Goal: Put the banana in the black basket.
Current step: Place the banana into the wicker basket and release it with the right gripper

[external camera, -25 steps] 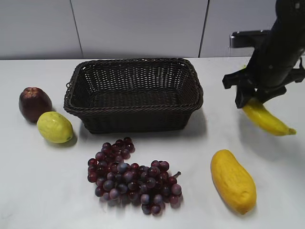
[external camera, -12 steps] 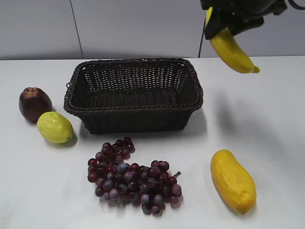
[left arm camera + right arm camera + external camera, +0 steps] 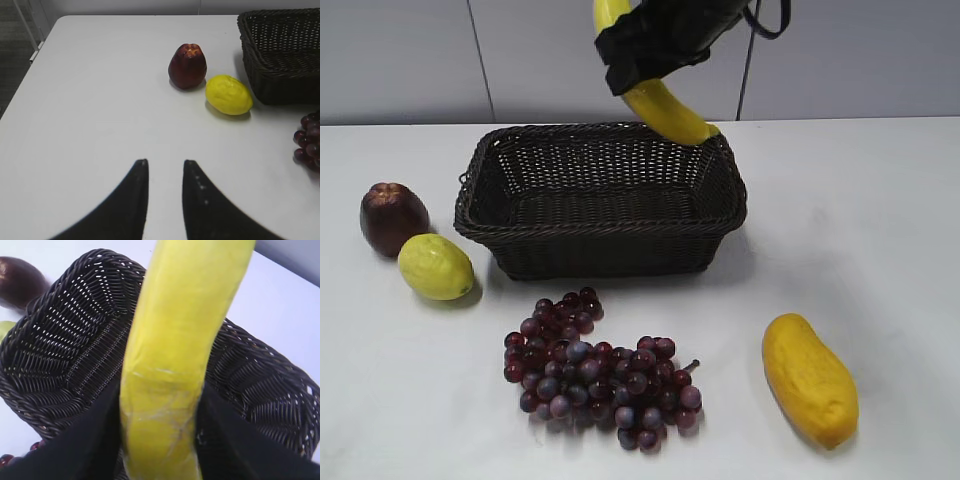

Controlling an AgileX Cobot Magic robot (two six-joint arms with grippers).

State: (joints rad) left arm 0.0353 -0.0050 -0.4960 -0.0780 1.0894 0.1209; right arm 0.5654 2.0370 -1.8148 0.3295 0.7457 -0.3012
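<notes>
My right gripper (image 3: 645, 50) is shut on the banana (image 3: 665, 108), a long curved yellow fruit, and holds it in the air above the back rim of the black basket (image 3: 720, 215). The banana's lower tip hangs near the basket's far right corner. In the right wrist view the banana (image 3: 180, 340) fills the middle, clamped between both fingers, with the basket (image 3: 75, 350) open below. My left gripper (image 3: 165, 162) is open and empty over bare table, out of sight in the exterior view. The basket's corner also shows in the left wrist view (image 3: 280, 75).
A dark red apple (image 3: 392, 216) and a yellow-green lemon (image 3: 435, 266) lie left of the basket. A bunch of purple grapes (image 3: 600, 370) lies in front of it. A fat yellow-orange fruit (image 3: 808, 378) lies at the front right.
My right gripper has lifted the banana from low at the right of the table and carried it up and left, to above the basket's back rim.
</notes>
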